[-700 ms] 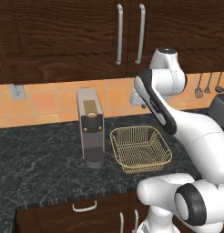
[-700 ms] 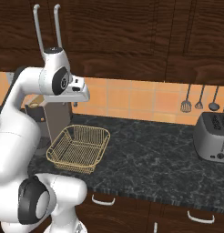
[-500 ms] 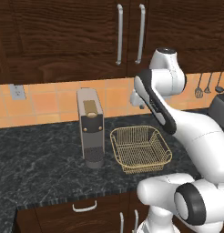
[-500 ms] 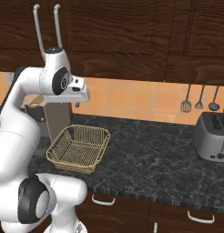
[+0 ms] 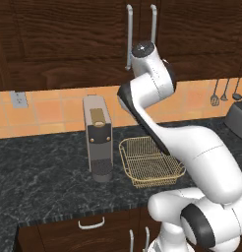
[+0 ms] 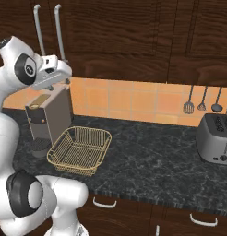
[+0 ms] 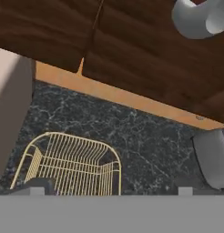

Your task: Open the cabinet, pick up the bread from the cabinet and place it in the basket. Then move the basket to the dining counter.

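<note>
Left base view, dark brown wood-grain wall cabinet (image 5: 69,44) shut at 12, golden wire-mesh basket (image 5: 150,161) on the black speckled counter (image 5: 39,182), right base view, white two-finger gripper (image 6: 57,76) at 10 above basket, hand view, jaws wide apart, nothing between, basket at 7

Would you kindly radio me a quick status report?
Gripper open, holding nothing. Cabinet doors shut. Basket empty beside coffee machine.

No text, label, brand, number or sign can be read anywhere in these pictures, on any surface or appliance.
</note>
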Available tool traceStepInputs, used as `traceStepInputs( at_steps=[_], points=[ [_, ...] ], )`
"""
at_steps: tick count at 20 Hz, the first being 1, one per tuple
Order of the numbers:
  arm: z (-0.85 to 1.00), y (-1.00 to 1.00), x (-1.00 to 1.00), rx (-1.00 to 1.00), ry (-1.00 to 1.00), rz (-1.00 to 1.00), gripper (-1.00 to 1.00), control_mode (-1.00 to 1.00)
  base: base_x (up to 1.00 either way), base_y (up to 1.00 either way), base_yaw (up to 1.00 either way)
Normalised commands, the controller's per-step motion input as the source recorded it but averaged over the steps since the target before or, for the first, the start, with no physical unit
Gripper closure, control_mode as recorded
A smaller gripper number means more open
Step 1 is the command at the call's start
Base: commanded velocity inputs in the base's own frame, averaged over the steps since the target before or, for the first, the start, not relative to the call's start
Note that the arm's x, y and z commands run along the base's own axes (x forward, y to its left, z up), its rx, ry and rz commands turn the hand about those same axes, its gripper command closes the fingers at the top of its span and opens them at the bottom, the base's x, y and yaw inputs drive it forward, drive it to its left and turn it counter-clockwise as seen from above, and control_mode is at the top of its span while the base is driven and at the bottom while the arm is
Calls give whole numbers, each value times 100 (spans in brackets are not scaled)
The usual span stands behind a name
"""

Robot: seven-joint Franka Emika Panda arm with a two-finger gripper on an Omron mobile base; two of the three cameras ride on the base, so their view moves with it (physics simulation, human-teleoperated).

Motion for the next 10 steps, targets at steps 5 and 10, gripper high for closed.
traceStepInputs(
  at_steps=[5,10],
  points=[
    [98,0,-2,-1,-22,6,-100,-100,0,0,0],
    [60,-4,39,3,-25,7,-100,-100,0,0,0]
  ],
)
